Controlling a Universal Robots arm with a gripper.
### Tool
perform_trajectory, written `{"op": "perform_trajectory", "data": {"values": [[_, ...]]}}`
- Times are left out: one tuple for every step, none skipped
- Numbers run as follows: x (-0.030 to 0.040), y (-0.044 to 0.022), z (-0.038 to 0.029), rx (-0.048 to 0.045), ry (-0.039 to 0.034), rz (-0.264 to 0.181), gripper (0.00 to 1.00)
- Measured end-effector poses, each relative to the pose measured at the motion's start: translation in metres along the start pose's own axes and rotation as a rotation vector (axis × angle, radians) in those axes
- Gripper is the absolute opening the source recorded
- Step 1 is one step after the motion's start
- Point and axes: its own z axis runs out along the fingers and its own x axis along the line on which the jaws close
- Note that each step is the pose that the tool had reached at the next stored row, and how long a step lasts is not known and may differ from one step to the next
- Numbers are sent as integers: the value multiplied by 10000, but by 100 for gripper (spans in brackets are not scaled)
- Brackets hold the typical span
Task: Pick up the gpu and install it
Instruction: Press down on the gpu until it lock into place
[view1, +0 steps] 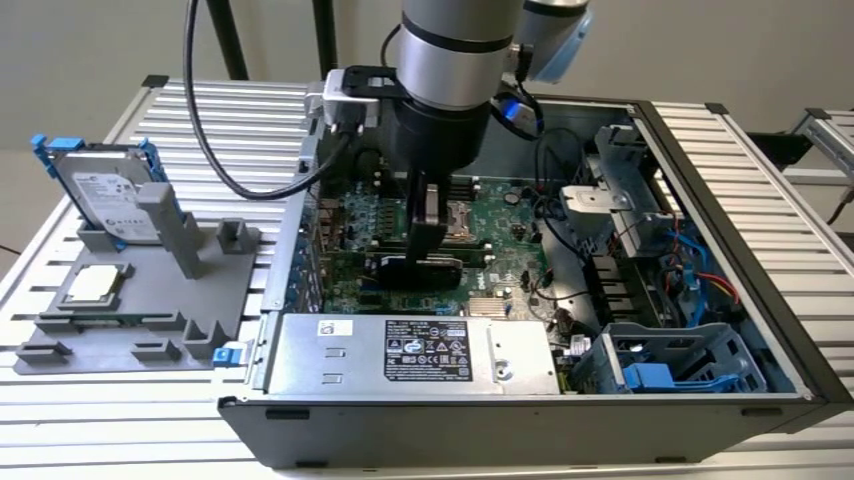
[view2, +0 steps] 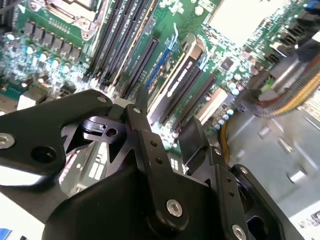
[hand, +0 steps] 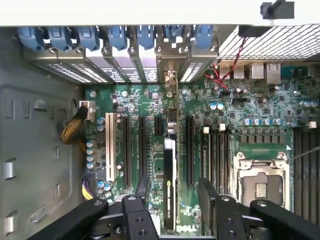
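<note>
Gripper (view1: 424, 240) hung low inside the open computer case (view1: 747, 330), its two black fingers (hand: 207, 192) standing apart on either side of the gpu (hand: 170, 185) rather than pinched against it; in the first wrist view a gap showed between each finger and the card's edge. The gpu stood on edge over the motherboard (hand: 235, 115), lined up along one of the long black expansion slots (hand: 189, 150), with its silver end bracket (hand: 170, 82) reaching to the row of rear slot openings under the blue clips (hand: 117, 35). In the exterior view the card showed as a dark slab (view1: 420, 268) just below the fingers, near the middle of the board.

Judging from that, the card looked to be sitting in its slot or very close to it — whether the edge connector was fully home could not be told from these views. To do this step well, the card would need to stay square to the slot along its whole length, the bracket tucked into its rear opening, and any downward push spread evenly — pressure at one end could tilt the card. Outside the case, at the exterior view's left, the hard drive (view1: 110, 195) in its blue frame stood upright on the grey fixture (view1: 147, 300), well apart from the work.
</note>
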Motion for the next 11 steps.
{"op": "perform_trajectory", "data": {"values": [[0, 2, -35, -1, -1, 0, 100], [0, 2, -47, -1, -1, 0, 100], [0, 2, -47, 0, -4, 0, 100], [0, 2, -47, 1, -4, 0, 100], [0, 3, -49, 1, -4, 0, 0], [0, 3, -50, 0, -2, 0, 0], [0, 3, -51, -1, -2, 0, 0], [0, 3, -51, 0, -3, 0, 0], [0, 3, -53, 0, -1, 0, 0], [0, 3, -53, -1, -1, 0, 0], [0, 3, -55, 0, -2, 0, 0]]}}
